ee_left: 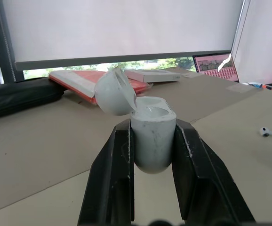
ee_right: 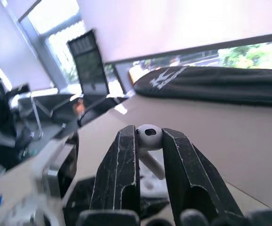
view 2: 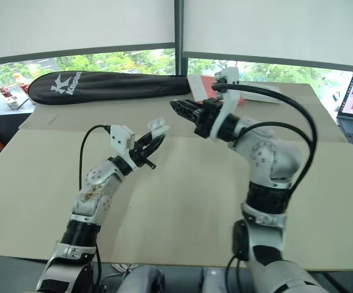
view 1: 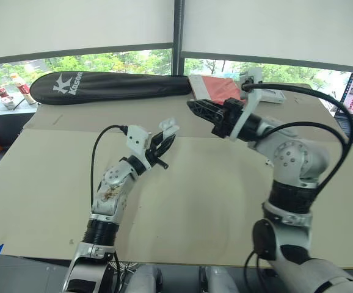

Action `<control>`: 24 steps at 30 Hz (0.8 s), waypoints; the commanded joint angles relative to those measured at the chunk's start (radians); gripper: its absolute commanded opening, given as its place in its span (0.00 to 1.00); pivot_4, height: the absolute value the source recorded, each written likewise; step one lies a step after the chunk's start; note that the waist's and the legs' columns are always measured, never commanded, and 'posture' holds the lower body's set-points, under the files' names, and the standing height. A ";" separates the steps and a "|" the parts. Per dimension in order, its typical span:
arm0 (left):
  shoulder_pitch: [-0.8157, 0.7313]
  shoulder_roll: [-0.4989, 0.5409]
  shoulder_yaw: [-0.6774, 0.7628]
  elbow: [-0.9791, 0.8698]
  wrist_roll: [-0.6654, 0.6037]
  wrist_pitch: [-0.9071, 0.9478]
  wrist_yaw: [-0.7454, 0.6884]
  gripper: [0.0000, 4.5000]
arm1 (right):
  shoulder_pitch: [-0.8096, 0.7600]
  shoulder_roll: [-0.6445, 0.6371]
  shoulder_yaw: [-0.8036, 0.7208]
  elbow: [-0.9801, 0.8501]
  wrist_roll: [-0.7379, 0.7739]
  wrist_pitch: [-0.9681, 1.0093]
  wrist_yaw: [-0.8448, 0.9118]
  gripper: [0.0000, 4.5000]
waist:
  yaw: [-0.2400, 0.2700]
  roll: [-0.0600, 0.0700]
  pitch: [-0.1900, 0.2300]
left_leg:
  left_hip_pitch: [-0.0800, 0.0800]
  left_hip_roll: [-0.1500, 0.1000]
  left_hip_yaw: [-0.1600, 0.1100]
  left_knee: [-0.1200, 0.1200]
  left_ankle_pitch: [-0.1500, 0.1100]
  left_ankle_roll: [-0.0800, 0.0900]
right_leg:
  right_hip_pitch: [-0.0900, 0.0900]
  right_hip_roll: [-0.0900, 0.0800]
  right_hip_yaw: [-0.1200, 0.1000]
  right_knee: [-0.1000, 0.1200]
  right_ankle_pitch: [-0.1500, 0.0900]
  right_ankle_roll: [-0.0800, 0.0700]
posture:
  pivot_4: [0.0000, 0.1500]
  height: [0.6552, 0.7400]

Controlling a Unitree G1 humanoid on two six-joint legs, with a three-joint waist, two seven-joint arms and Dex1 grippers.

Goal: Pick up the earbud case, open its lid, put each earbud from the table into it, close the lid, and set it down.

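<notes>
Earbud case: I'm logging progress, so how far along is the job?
Done: the left tool holds the earbud case up with its lid open. In hand: the right tool pinches one earbud, not yet in the case. Left: the second earbud lying on the table, then closing and setting down.

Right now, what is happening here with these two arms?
The robot is packing earbuds into their case. Its left claw holds the white earbud case above the table, with the lid open. The right claw grips one white earbud in the air near the case, not yet inserted. A second earbud lies on the table.
</notes>
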 commanded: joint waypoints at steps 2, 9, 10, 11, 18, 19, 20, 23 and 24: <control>-0.050 -0.027 -0.007 -0.008 0.004 -0.051 -0.001 0.13 | 0.004 0.071 -0.015 -0.043 0.052 -0.055 -0.136 0.08 | -0.012 0.000 0.000 | 0.000 -0.001 0.000 0.000 0.000 0.000 | 0.000 0.000 0.000 0.000 0.000 0.000 | 1.00 1.00; -0.053 -0.009 0.004 0.001 0.010 -0.060 -0.008 0.13 | 0.047 0.012 0.007 -0.068 0.092 -0.057 -0.176 0.08 | -0.027 0.000 0.000 | 0.001 0.002 0.000 -0.002 0.000 0.000 | 0.000 0.004 0.000 0.001 0.000 0.000 | 1.00 1.00; -0.043 0.006 0.013 -0.004 0.012 -0.060 -0.008 0.13 | 0.061 -0.062 0.016 -0.076 0.091 -0.026 -0.152 0.08 | -0.028 0.000 0.000 | 0.001 0.002 0.000 -0.001 0.000 0.000 | 0.000 0.004 0.000 0.001 0.000 0.000 | 1.00 1.00; -0.034 0.020 0.022 -0.008 0.012 -0.059 -0.009 0.13 | 0.082 -0.149 0.036 -0.081 0.087 0.002 -0.117 0.08 | -0.027 0.000 0.000 | 0.002 0.002 -0.001 -0.001 0.001 0.000 | 0.000 0.004 0.000 0.001 0.000 0.000 | 1.00 1.00; 0.031 0.120 0.058 -0.018 0.011 -0.072 -0.037 0.13 | 0.460 -0.963 0.301 0.013 -0.081 -0.320 0.477 0.08 | -0.016 0.001 0.001 | 0.001 0.001 0.001 -0.002 -0.002 0.005 | 0.001 0.002 0.002 -0.002 -0.003 0.005 | 1.00 1.00; 0.035 0.128 0.062 -0.017 0.011 -0.074 -0.040 0.13 | 0.509 -1.043 0.321 0.059 -0.112 -0.401 0.553 0.08 | -0.017 0.001 0.001 | 0.001 0.000 0.001 -0.002 -0.003 0.005 | 0.000 0.001 0.003 -0.003 -0.004 0.005 | 1.00 1.00; 0.036 0.134 0.066 -0.013 0.011 -0.076 -0.042 0.13 | 0.548 -1.110 0.344 0.121 -0.147 -0.488 0.620 0.08 | -0.018 0.001 0.001 | 0.002 0.000 0.002 -0.002 -0.003 0.005 | 0.001 0.001 0.003 -0.003 -0.004 0.005 | 1.00 1.00; 0.028 0.140 0.068 0.002 0.018 -0.086 -0.040 0.13 | 0.577 -1.198 0.432 0.337 -0.272 -0.783 0.735 0.08 | -0.028 0.001 0.001 | 0.005 0.001 0.004 -0.001 -0.003 0.006 | 0.003 0.001 0.004 -0.010 -0.004 0.006 | 1.00 1.00; 0.025 0.141 0.067 0.006 0.021 -0.090 -0.040 0.13 | 0.565 -1.204 0.459 0.403 -0.309 -0.862 0.759 0.08 | -0.031 0.001 0.001 | 0.005 0.002 0.005 -0.001 -0.003 0.006 | 0.004 0.002 0.004 -0.011 -0.004 0.006 | 1.00 1.00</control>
